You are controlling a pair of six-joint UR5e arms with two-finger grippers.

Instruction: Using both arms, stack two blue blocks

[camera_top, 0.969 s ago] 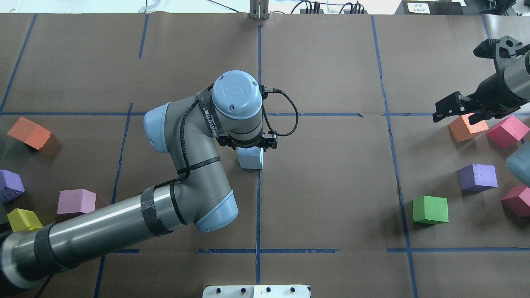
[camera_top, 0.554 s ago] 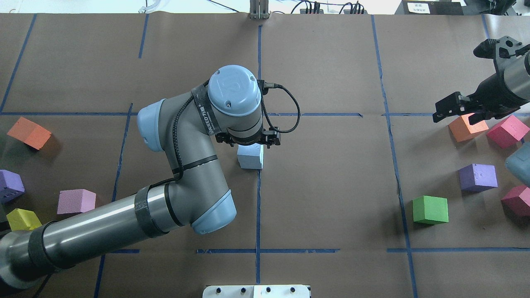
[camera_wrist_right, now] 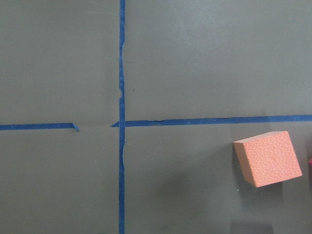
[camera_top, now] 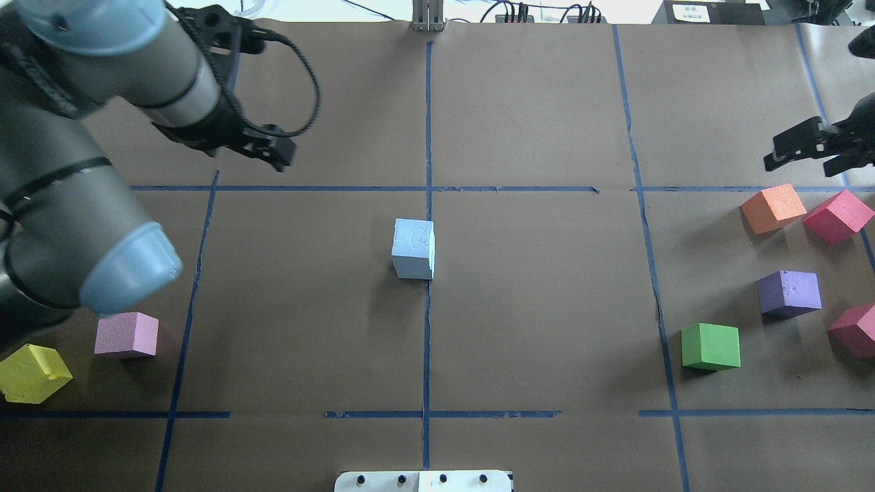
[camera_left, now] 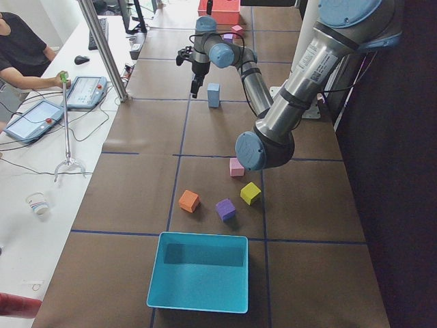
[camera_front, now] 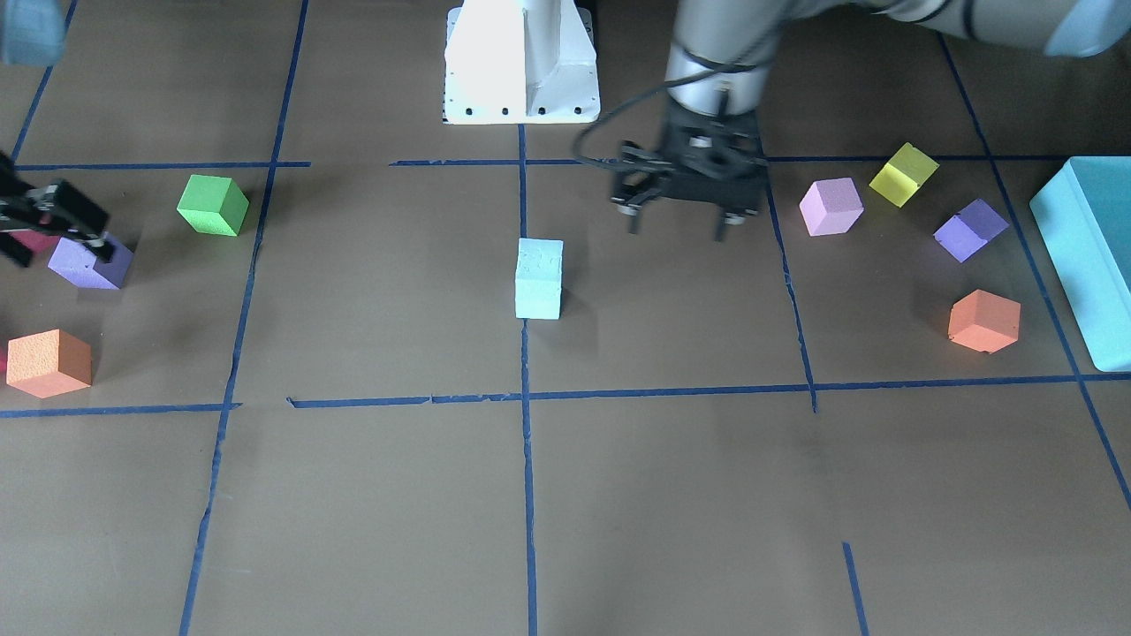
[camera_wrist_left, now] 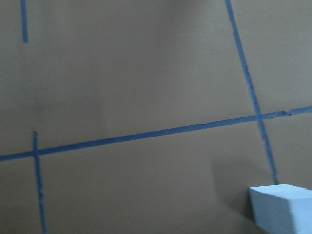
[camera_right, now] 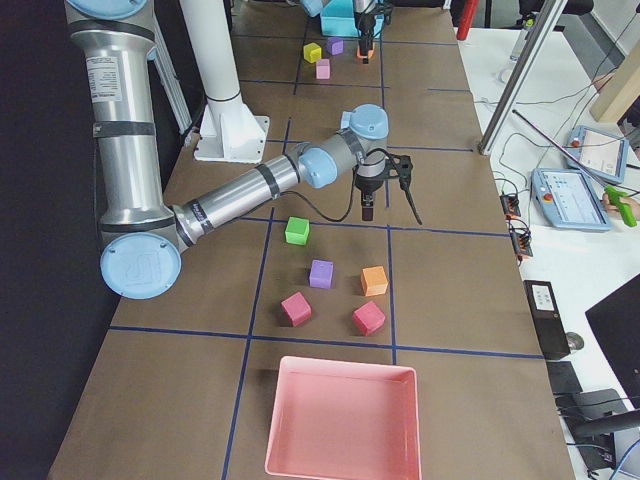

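Stack of two blue blocks at centre of table.
Left gripper hangs clear of it, jaws apart, empty; right gripper, jaws also apart, hovers near orange cube.

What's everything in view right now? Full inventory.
blue blocks: two, pale blue, stacked at table centre
orange cubes: two, orange, one per table end
purple cubes: two, purple, one per end
magenta cubes: two, magenta, robot's right end
green cube: one, green, right end
pink cube: one, pink, left end
yellow cube: one, yellow, left end
teal box: one, teal, left end
pink bin: one, pink, right end
pedestal: one, white, robot's edge
left hand: one, black, open, empty, left of stack
right hand: one, black, open, empty, over right end
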